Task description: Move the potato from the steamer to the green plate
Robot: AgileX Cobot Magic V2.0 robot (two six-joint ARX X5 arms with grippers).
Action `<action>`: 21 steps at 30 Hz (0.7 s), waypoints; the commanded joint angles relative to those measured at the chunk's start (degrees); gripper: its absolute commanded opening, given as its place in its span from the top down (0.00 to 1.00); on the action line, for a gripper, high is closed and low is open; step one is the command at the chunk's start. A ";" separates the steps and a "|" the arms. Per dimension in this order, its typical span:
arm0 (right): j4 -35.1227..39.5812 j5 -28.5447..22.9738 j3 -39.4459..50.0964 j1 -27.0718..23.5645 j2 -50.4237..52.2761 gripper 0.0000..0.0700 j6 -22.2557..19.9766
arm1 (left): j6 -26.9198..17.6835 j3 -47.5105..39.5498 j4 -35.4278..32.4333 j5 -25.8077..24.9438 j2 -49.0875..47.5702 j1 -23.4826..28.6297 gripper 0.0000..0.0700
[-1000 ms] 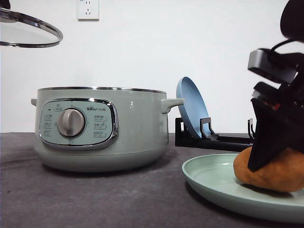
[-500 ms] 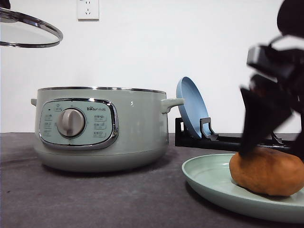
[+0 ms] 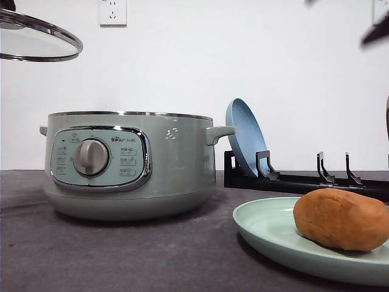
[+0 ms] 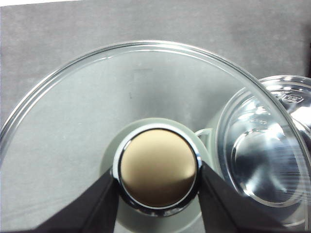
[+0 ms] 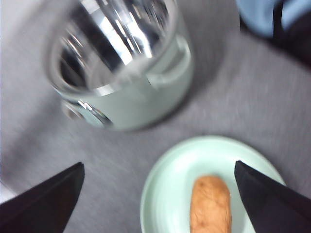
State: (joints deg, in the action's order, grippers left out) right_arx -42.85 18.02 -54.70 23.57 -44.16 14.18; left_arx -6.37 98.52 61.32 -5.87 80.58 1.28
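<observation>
The orange-brown potato (image 3: 341, 219) lies on its side on the green plate (image 3: 267, 228) at the front right, with nothing touching it. The sage-green steamer (image 3: 130, 164) stands uncovered at left centre. Its glass lid (image 3: 36, 39) hangs high at the top left, with my left gripper (image 4: 158, 187) shut on the lid's round knob (image 4: 158, 167). In the right wrist view, my right gripper (image 5: 158, 196) is open wide and well above the potato (image 5: 210, 204) and plate (image 5: 167, 189), with nothing between its fingers (image 5: 43, 204).
A blue plate (image 3: 243, 137) leans upright in a black dish rack (image 3: 304, 179) behind the green plate. The steamer's shiny inner pot (image 4: 262, 155) shows below the lid. Dark grey table (image 3: 121, 255) lies open in front of the steamer.
My right gripper let go of the potato and rose up out of the front view. The potato stays on the green plate. The lid has hardly moved.
</observation>
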 commanded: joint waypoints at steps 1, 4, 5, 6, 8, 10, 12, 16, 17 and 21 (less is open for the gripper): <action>-1.11 0.15 -1.66 0.28 1.74 0.11 0.95 | 0.24 2.23 -2.14 -0.20 -0.70 -0.39 0.98; -3.43 0.03 -3.89 0.28 5.20 0.11 0.86 | 0.23 2.23 -2.14 -0.20 -0.70 -0.98 0.98; -4.15 -0.03 -4.66 0.28 6.35 0.11 0.82 | 0.22 2.23 -2.14 -0.20 -0.70 -1.20 0.98; -4.74 -0.05 -5.38 0.28 7.41 0.11 0.78 | 0.22 2.23 -2.14 -0.20 -0.70 -1.41 0.98; -5.50 -0.37 -6.44 0.28 9.04 0.11 0.78 | 0.22 2.23 -2.13 -0.20 -0.70 -1.97 0.98; -6.10 -1.46 -7.22 0.28 10.31 0.11 0.80 | 0.22 2.23 -2.12 -0.20 -0.70 -2.67 0.98; -6.51 -2.21 -7.67 0.28 11.26 0.11 0.76 | 0.22 2.23 -2.09 -0.20 -0.70 -3.46 0.98; -6.49 -2.14 -7.73 0.28 12.09 0.11 0.80 | 0.22 2.23 -1.68 -0.20 -0.70 -5.82 0.98; -6.49 -2.14 -7.73 0.28 12.11 0.11 0.80 | 0.22 2.23 -1.59 -0.20 -0.70 -6.55 0.98; -6.49 -2.19 -7.73 0.28 12.09 0.11 0.78 | 0.22 2.23 -1.57 -0.20 -0.68 -9.70 0.98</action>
State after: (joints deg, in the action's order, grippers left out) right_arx -49.64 16.17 -61.69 23.57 -31.90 14.44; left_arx -6.33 98.52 61.67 -5.89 80.58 -7.90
